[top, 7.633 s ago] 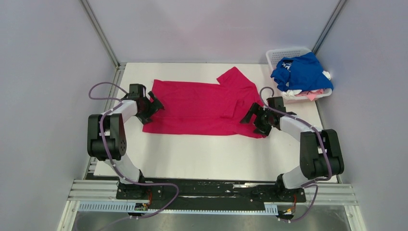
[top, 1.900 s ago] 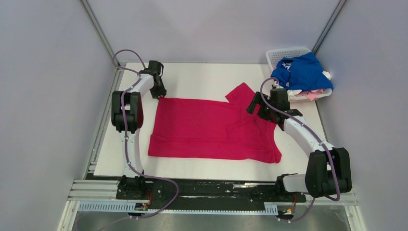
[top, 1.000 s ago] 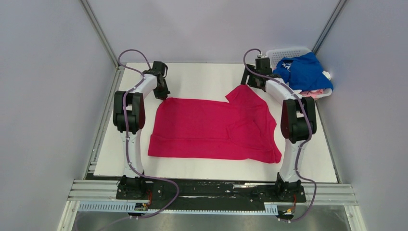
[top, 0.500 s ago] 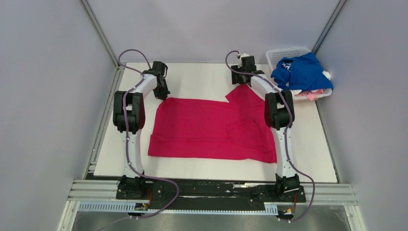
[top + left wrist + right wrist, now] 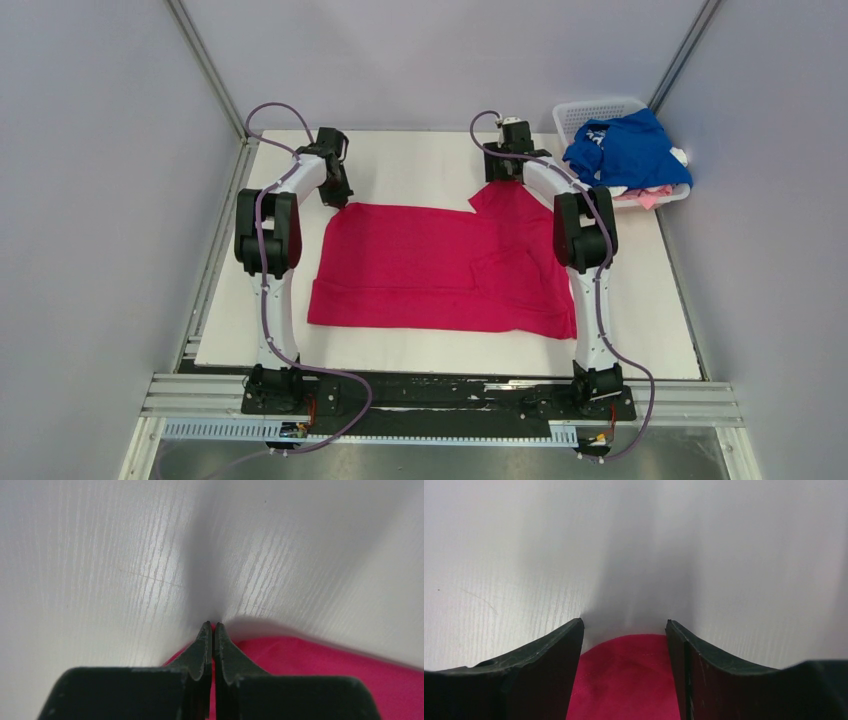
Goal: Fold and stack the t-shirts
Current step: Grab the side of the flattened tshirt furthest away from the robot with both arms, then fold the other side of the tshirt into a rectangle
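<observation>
A magenta-red t-shirt [image 5: 430,265] lies spread flat on the white table [image 5: 420,155], one sleeve sticking up at its far right. My left gripper [image 5: 338,197] is at the shirt's far left corner. In the left wrist view that gripper [image 5: 210,626] is shut, with red cloth [image 5: 325,665] pinched between the jaws. My right gripper [image 5: 497,176] sits over the sleeve tip. In the right wrist view it [image 5: 625,623] is open, its fingers standing either side of the rounded red cloth edge [image 5: 624,680] without closing on it.
A white lattice basket [image 5: 590,107] stands at the far right corner, holding a crumpled royal blue t-shirt [image 5: 630,150] on top of white [image 5: 615,188] and pale pink [image 5: 650,198] cloth. Grey walls enclose the table on three sides.
My right arm has swung left from beside the basket to the sleeve tip. The left gripper has kept its hold on the far left corner, and the shirt has hardly moved.
</observation>
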